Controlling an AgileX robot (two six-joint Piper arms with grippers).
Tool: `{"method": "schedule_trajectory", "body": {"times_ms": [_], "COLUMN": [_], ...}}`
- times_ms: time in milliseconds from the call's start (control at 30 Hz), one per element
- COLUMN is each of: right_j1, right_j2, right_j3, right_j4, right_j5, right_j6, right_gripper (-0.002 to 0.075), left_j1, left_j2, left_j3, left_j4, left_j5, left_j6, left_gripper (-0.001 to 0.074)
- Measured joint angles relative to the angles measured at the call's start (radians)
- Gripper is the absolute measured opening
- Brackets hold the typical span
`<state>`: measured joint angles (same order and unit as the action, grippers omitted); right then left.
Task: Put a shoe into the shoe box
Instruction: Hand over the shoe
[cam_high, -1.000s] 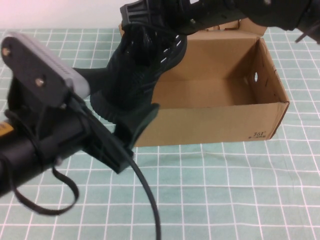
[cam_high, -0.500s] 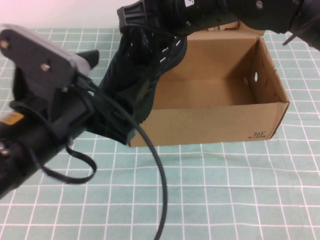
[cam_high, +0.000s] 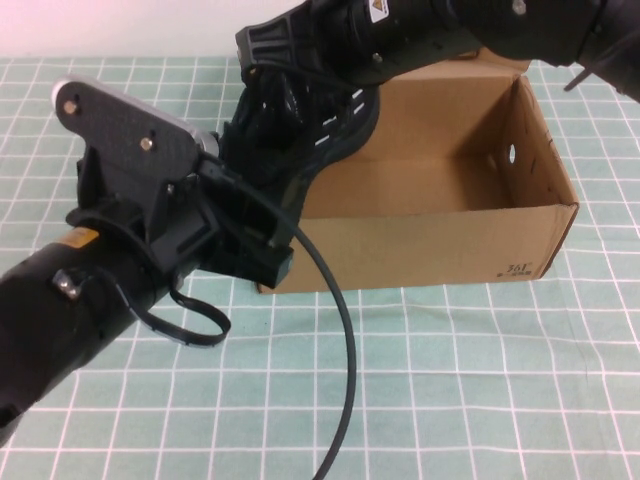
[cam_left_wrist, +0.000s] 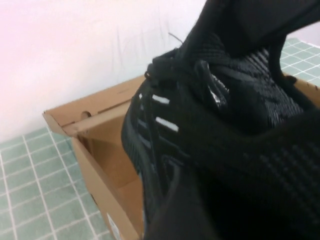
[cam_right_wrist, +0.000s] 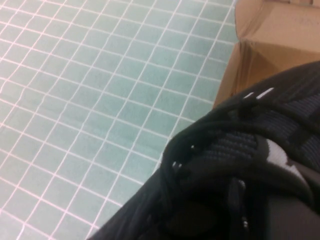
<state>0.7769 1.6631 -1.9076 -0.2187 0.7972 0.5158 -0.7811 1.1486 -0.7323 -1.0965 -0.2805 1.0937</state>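
Note:
The black mesh shoe (cam_high: 305, 140) hangs tilted in the air over the left end of the open brown shoe box (cam_high: 430, 250). White dashes show on its side. My left gripper (cam_high: 262, 245) is at the shoe's lower end, by the box's front left corner, and is closing on it. My right gripper (cam_high: 285, 60) reaches in from the top right and is shut on the shoe's upper end. The shoe (cam_left_wrist: 210, 130) fills the left wrist view, with the box (cam_left_wrist: 95, 150) behind it. The right wrist view shows the laces and white tongue label of the shoe (cam_right_wrist: 240, 145).
The box stands on a green checked mat (cam_high: 450, 380). Its lid flap (cam_high: 470, 55) stands up at the back, and its right wall has a round hole (cam_high: 511, 155). A black cable (cam_high: 340, 330) loops from my left arm over the mat in front.
My left arm has come down a little, its gripper starting to close on the shoe's lower end. My right gripper has stayed at the shoe's top.

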Motion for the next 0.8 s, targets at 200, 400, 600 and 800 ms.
{"method": "schedule_trajectory", "body": {"times_ms": [200,400,600,800], "right_j1": [0.0,0.0,0.0,0.0], "right_j2": [0.0,0.0,0.0,-0.009], "right_j3": [0.0,0.0,0.0,0.0], "right_j4": [0.014,0.01,0.037,0.05], "right_j5": [0.0,0.0,0.0,-0.016], "right_j6": [-0.007,-0.07,-0.176,-0.242], "right_gripper": [-0.0006,-0.0006,0.0104,0.037], "left_j1": [0.0,0.0,0.0,0.0], "left_j2": [0.0,0.0,0.0,0.001], "left_j3": [0.0,0.0,0.0,0.002], "left_j4": [-0.06,-0.064,-0.064,-0.07], "left_j5": [0.02,0.044,0.046,0.069], "left_j6": [0.049,0.064,0.064,0.064], "left_gripper": [0.0092,0.005,0.0048,0.0042]}}
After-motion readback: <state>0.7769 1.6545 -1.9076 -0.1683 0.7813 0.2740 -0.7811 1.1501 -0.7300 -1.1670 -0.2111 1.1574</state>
